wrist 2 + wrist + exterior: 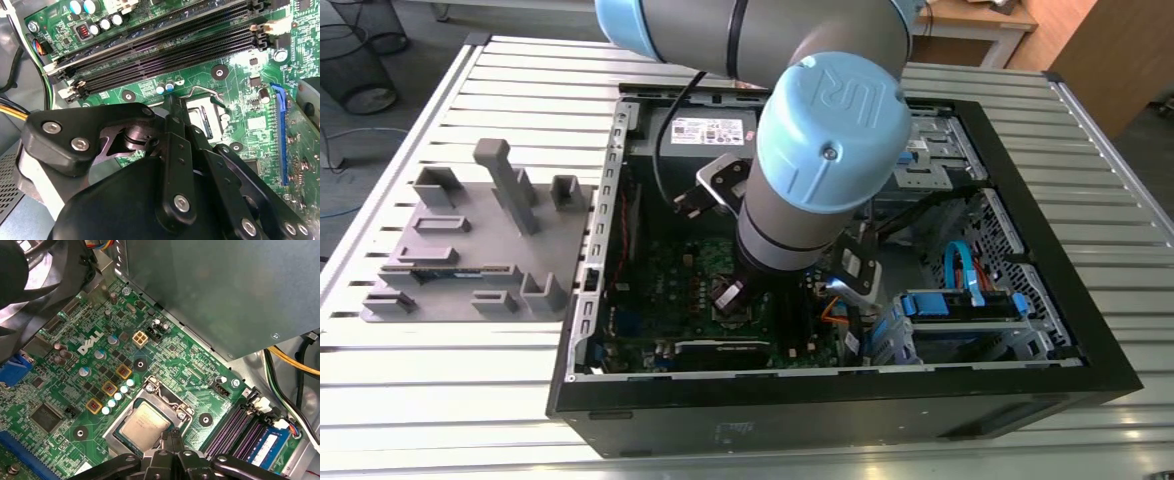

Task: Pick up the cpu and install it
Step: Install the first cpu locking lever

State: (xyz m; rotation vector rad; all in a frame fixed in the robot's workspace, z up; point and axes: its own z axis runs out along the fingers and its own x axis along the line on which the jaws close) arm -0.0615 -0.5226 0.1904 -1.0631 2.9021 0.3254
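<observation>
Cpu in socket beneath downward-pointing hand

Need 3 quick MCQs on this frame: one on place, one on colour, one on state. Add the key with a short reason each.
1. Where does the cpu lie?
A. in the socket on the motherboard
B. on top of the power supply
C. in a memory slot

2. What colour is the motherboard?
A. blue
B. green
C. black

3. How is the computer case?
A. shut, side panel on
B. open, board exposed
C. open, with no board inside

Key:
1 A: the first wrist view shows the silvery chip inside the metal socket frame.
2 B: the board is green in both wrist views.
3 B: the exterior view looks straight in at the board and cables.
</observation>
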